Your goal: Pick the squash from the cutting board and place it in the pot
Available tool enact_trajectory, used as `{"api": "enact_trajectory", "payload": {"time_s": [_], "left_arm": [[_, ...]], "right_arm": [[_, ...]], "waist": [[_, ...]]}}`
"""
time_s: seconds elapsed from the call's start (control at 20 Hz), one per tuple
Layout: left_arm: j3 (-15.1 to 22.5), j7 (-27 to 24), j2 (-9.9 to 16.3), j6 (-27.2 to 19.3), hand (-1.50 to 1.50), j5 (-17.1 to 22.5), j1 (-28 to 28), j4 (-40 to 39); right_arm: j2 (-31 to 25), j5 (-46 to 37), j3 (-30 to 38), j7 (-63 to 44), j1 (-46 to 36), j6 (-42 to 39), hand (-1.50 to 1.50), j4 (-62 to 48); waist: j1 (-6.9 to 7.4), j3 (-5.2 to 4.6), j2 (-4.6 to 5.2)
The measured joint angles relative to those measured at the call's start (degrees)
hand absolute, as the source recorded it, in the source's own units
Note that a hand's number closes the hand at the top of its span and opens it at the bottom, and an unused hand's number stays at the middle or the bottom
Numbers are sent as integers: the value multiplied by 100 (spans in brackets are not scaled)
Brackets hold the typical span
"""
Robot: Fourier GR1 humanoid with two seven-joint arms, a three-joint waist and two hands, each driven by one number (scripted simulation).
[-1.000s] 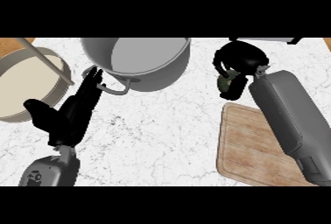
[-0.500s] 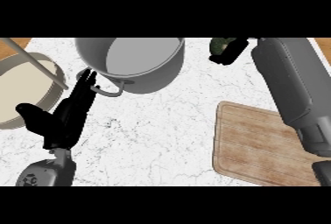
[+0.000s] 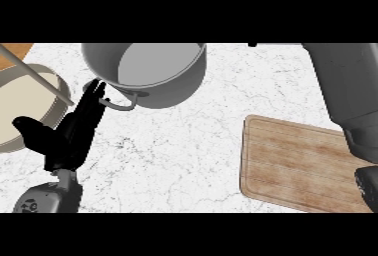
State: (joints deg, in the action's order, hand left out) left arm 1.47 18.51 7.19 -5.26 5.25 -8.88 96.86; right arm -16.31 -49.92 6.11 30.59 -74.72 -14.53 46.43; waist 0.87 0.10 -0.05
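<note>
We look down on a white marble-patterned tabletop point(image 3: 199, 150) flecked with fine grey veins. At about twelve o'clock stands one pot point(image 3: 144, 67), round, of dull grey metal, with a smooth pale inner wall and a curved loop handle point(image 3: 122, 102) hanging at its seven o'clock side. Its inside, as far as we can see, shows only bare metal.

At about four o'clock lies one cutting board point(image 3: 299, 162), a rounded rectangle of light brown wood with straight grain lines running along it. Its top is bare; we cannot find the squash anywhere in view, neither on the board nor in the visible part of the pot.

At nine o'clock we see part of one round, cream-coloured plate point(image 3: 22, 107) with a darker rim, and a pale slanted bar point(image 3: 37, 75) crossing over it. A strip of orange-brown wood point(image 3: 15, 52) shows at the ten o'clock corner.

Our left hand point(image 3: 70, 132), matte black, lies at about eight o'clock with its fingers stretched straight toward the pot's handle, fingertips just beside it, and its thumb splayed out toward the plate; it holds nothing. Below it sits a grey forearm point(image 3: 44, 197) with a small round black-and-white mark.

Our right forearm point(image 3: 347, 95), smooth grey, runs down the three o'clock edge; the hand itself lies beyond the frame, so we cannot tell its state. We read no writing anywhere.
</note>
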Motion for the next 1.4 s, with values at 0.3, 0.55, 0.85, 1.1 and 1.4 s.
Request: {"api": "enact_trajectory", "payload": {"time_s": [0.3, 0.55, 0.85, 1.1, 1.4], "left_arm": [[76, -119, -104, -52, 0, -104, 149, 105], [4, -167, -78, 27, 0, -52, 133, 47], [94, -199, -165, -14, 0, -146, 79, 58], [128, -148, -204, -46, 0, -195, 14, 61], [189, -74, -204, 30, 0, -173, 1, 104]], "right_arm": [[392, 328, 86, -405, -381, -357, 150, 223], [803, 352, 50, -1117, -772, -466, 150, 154], [1199, 128, 0, -1585, -1315, -64, 150, -611], [1478, -99, -96, -1508, -1494, 440, 150, -1359], [1582, -59, -114, -1568, -1670, 498, -150, -2261]], "waist": [[-23, 5, -17], [-13, 2, -13], [70, 0, 21], [125, -4, 51], [251, -14, 88]]}}
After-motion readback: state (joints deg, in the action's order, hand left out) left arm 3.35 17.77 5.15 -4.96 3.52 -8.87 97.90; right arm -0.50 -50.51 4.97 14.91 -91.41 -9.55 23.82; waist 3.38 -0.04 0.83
